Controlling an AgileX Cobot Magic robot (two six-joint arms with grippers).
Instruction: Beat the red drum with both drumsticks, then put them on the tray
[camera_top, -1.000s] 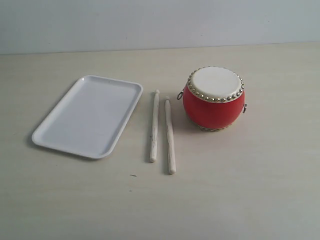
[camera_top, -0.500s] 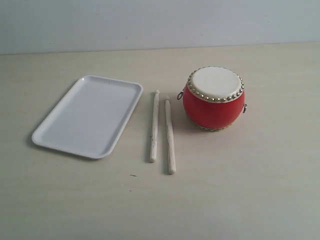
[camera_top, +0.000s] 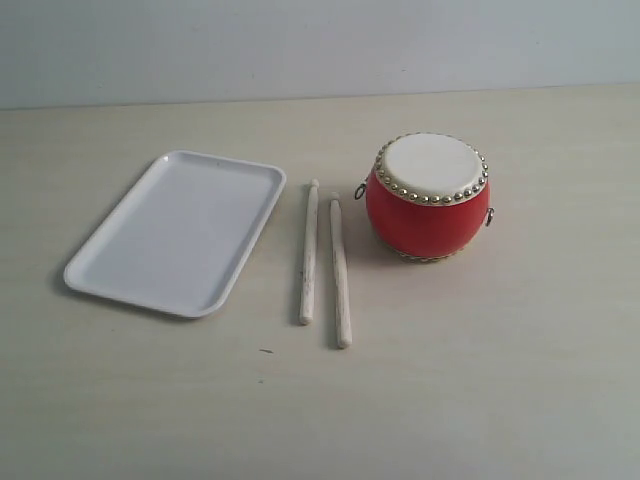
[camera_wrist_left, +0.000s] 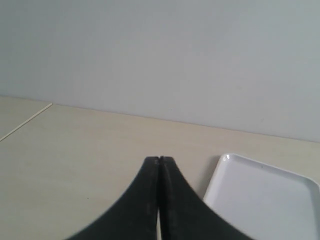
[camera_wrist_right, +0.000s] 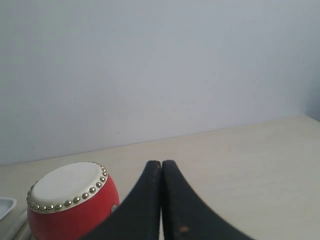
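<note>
Exterior: tray (camera_top: 175, 232), sticks (camera_top: 308, 255) and drum (camera_top: 428, 195) lie in a row, the sticks side by side between the other two, touching neither.

Left wrist: left pincer (camera_wrist_left: 159, 160) pressed together, empty; tray (camera_wrist_left: 270, 200) near, beside its tips.

Right wrist: right pincer (camera_wrist_right: 161, 163) pressed together, empty; drum (camera_wrist_right: 70, 200) near, beside its tips.

Tray (camera_top: 175, 232) sat left on the table (camera_top: 480, 390), both drumsticks (camera_top: 308, 255) lay side by side just right of it, drum (camera_top: 428, 195) stood right of them.
</note>
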